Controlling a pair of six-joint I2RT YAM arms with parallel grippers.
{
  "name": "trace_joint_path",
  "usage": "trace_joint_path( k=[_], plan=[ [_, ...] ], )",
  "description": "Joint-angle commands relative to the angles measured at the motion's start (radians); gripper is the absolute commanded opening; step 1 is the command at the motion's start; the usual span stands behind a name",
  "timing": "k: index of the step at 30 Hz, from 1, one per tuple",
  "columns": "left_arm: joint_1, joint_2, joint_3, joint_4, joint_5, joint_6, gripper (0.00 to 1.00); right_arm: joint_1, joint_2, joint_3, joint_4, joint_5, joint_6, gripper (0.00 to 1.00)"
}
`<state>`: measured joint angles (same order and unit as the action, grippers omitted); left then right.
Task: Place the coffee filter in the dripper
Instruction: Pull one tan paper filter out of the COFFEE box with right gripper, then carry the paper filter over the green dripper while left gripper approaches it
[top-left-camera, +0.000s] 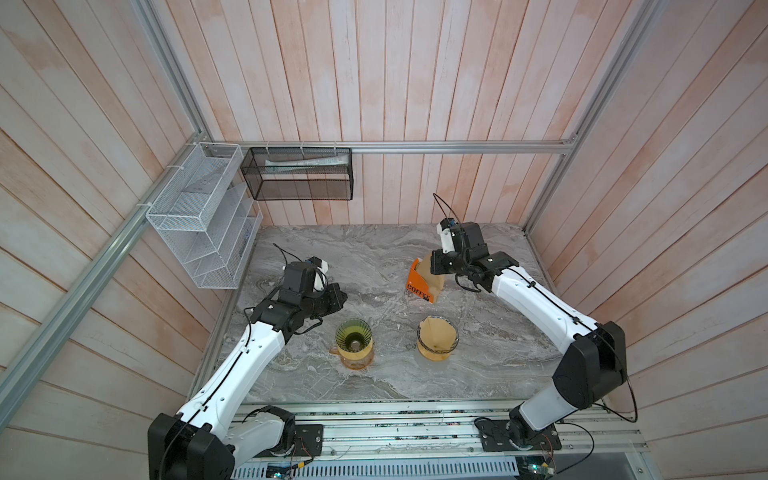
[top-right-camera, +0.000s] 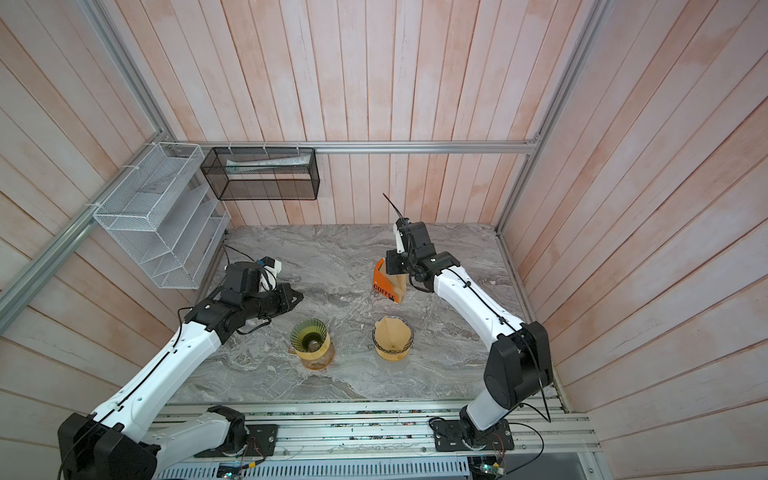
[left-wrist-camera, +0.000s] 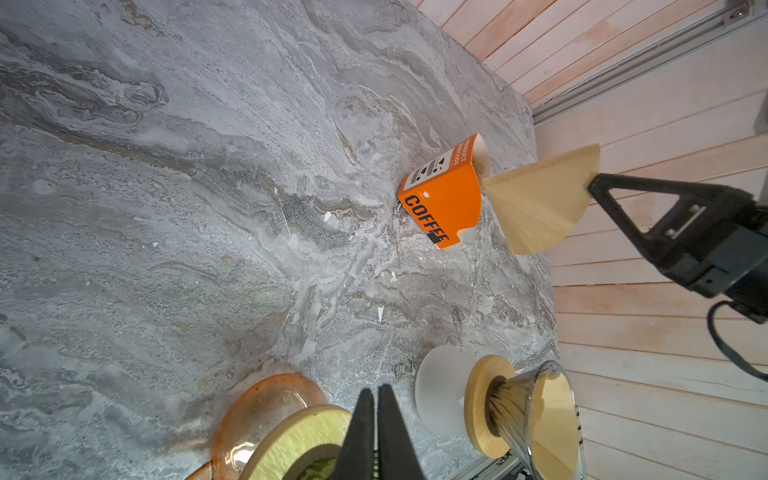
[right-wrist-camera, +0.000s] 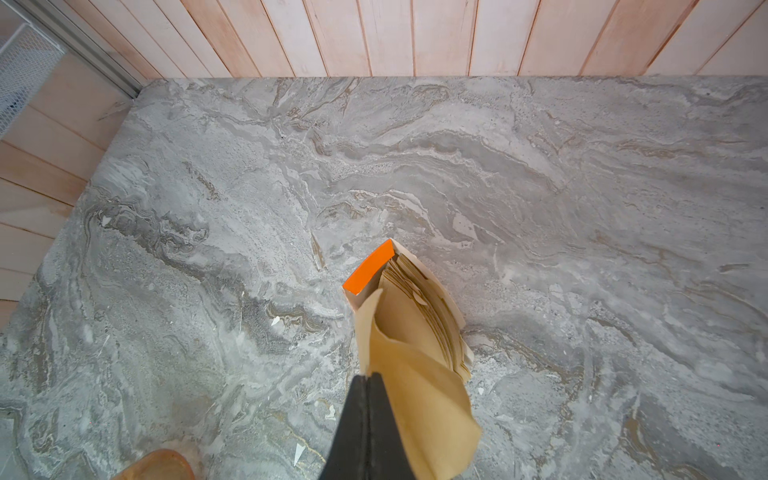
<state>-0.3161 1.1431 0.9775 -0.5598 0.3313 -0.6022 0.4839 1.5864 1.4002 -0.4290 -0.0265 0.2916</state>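
Observation:
My right gripper (right-wrist-camera: 368, 376) is shut on the edge of a tan paper coffee filter (right-wrist-camera: 424, 395) and holds it just above the open orange COFFEE box (top-left-camera: 417, 286), where several more filters are stacked. In the left wrist view the filter (left-wrist-camera: 540, 203) hangs folded flat from the right gripper (left-wrist-camera: 592, 189), beside the box (left-wrist-camera: 444, 199). A green ribbed dripper (top-left-camera: 353, 334) sits empty on an amber glass carafe. To its right a clear glass dripper (top-left-camera: 437, 338) with a wooden collar has a tan filter in it. My left gripper (left-wrist-camera: 376, 390) is shut and empty, just behind the green dripper (left-wrist-camera: 299, 440).
A white wire rack (top-left-camera: 199, 216) and a black mesh basket (top-left-camera: 299, 174) hang on the back-left walls. Wooden walls close in the marble table (top-left-camera: 374, 257) on three sides. The clear dripper (left-wrist-camera: 536, 415) stands on a white cup (left-wrist-camera: 440, 386).

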Motion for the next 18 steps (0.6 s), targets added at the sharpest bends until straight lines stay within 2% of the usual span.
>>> trace_joint_path(
  k=[1,11,18],
  plan=[
    [0.005,-0.026,0.004,0.015,-0.020,0.007,0.09,0.010,-0.040,-0.010,-0.033,0.016,0.009,0.00],
    [0.005,-0.034,0.043,-0.012,-0.042,0.008,0.09,0.032,-0.126,0.023,-0.077,0.031,0.011,0.00],
    [0.005,-0.056,0.101,-0.111,-0.115,0.025,0.09,0.107,-0.197,0.073,-0.131,0.055,0.005,0.00]
  ],
)
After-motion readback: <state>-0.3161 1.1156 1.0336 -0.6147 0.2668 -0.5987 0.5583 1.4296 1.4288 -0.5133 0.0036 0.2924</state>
